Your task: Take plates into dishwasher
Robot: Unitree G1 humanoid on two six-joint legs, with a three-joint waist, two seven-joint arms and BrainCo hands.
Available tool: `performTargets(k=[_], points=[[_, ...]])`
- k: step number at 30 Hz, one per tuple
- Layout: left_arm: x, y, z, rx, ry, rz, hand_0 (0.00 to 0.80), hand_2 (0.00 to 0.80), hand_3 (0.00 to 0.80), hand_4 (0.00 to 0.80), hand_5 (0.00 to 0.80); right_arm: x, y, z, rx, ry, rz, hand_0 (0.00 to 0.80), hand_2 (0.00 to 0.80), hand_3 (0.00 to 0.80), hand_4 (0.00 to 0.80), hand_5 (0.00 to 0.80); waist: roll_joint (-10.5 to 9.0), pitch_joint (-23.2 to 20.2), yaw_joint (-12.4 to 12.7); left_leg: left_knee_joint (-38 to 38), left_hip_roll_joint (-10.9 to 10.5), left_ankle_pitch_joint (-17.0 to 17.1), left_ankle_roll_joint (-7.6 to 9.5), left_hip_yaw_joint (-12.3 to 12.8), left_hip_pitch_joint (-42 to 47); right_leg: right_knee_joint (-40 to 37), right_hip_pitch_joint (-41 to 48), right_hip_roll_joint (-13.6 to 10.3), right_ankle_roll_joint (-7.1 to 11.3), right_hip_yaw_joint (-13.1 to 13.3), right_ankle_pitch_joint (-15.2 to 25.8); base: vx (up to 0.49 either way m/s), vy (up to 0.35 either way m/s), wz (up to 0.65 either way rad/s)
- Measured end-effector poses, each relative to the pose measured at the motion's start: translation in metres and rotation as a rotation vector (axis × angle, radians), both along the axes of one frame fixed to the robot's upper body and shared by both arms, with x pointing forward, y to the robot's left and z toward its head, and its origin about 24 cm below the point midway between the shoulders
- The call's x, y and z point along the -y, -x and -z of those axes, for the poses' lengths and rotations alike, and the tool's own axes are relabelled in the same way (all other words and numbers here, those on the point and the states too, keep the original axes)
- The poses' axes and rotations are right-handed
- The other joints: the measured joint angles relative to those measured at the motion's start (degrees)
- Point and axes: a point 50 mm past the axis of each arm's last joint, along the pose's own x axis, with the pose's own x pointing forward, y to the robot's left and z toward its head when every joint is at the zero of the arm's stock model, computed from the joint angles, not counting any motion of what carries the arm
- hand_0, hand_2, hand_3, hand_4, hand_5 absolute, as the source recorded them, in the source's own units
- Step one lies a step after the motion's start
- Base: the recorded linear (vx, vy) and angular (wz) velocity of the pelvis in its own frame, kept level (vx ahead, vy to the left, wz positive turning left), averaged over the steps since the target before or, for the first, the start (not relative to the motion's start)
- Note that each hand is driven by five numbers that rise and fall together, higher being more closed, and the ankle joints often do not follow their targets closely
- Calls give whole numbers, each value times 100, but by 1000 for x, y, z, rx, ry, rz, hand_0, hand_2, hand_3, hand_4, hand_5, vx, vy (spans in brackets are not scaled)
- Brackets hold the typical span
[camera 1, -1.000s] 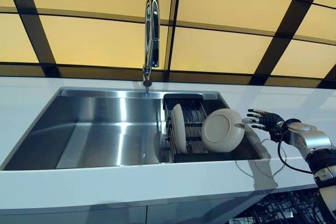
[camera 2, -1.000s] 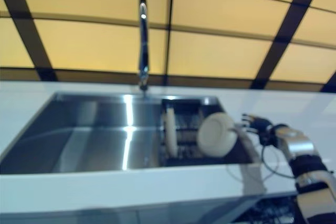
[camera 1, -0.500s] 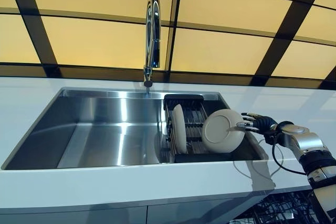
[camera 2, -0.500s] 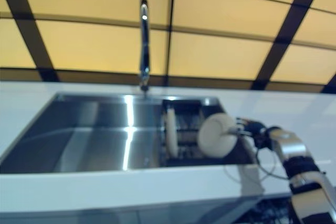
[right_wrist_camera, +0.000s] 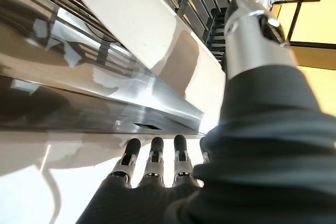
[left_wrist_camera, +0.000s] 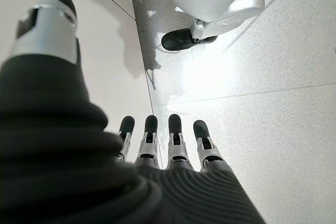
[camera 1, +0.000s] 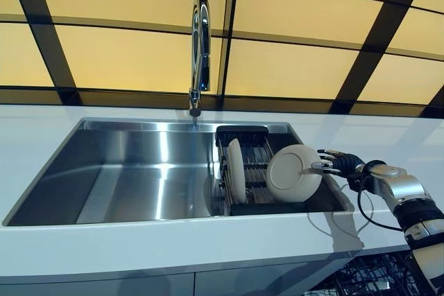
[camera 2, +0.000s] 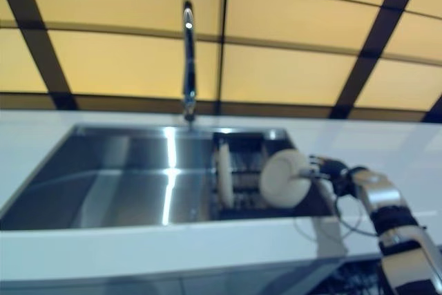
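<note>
Two white plates stand in a black rack at the right end of the steel sink. One plate is upright on edge; the other, a round plate, leans with its face toward me. My right hand reaches in from the right, its thumb against that plate's right rim. In the right wrist view the plate lies between the thumb and the straight fingers; the hand is open. My left hand hangs open over the floor, seen only in its wrist view.
A tall chrome faucet rises behind the sink's middle. White countertop surrounds the sink. A dark dishwasher rack shows below the counter at lower right. A yellow panelled wall with dark frames stands behind.
My right hand has moved left from the counter to the leaning plate's right rim, with the thumb now over the plate's face. The plates have not moved.
</note>
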Motion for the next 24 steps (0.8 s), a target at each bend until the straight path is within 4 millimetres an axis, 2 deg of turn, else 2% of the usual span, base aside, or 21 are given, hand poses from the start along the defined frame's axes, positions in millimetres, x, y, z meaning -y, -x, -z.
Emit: performTargets(k=[1, 4, 5, 6, 9, 17, 24], points=[[0, 0, 0, 0, 0, 0, 0, 0, 0, 0, 0, -2, 1, 4, -22, -9, -10, 427, 427, 427, 427, 427, 0, 0, -1, 0, 0, 0, 0, -2, -1, 0, -1, 0, -2, -2, -1, 0, 0, 0], [0, 0, 0, -1, 1, 0, 0, 0, 0, 0, 0, -9, 2, 17, -79, -20, -33, 477, 477, 477, 477, 477, 18, 5, -7, 0, 0, 0, 0, -6, -6, -1, -3, 0, -4, -6, -2, 0, 0, 0], [0, 0, 0, 0, 1, 0, 0, 0, 0, 0, 0, -12, 2, 21, -97, -26, -39, 577, 577, 577, 577, 577, 32, 8, -5, 1, 0, 0, 0, -7, -8, -2, -4, 0, -4, -8, -2, 0, 0, 0], [0, 0, 0, 0, 1, 0, 0, 0, 0, 0, 0, -16, 1, 23, -103, -41, -57, 609, 609, 609, 609, 609, 51, 14, -1, 1, -1, 0, 0, -9, -9, -2, -4, 0, -4, -9, -2, 0, 0, 0], [1, -1, 0, 4, 3, 1, 0, 0, 0, 0, 0, -22, 0, 25, -103, -59, -78, 800, 800, 800, 800, 800, 92, 26, 78, 1, -1, 0, 0, -12, -9, -2, -4, 0, -6, -12, -4, 0, 0, 0], [2, 0, 1, -2, 6, 0, 0, 0, 0, 0, 0, -25, -7, 12, -61, -13, -92, 800, 800, 800, 800, 800, 97, 23, 128, 1, -2, 0, -1, -18, -9, -2, 1, 0, -7, -24, -5, 0, 0, 0], [2, 0, 1, -1, 6, 0, 0, 0, 0, 0, 0, -26, -9, 11, -54, 10, -82, 800, 800, 800, 800, 800, 96, 24, 131, 0, -1, 0, -1, -18, -9, -3, 2, 0, -7, -24, -6, 0, 0, 0]])
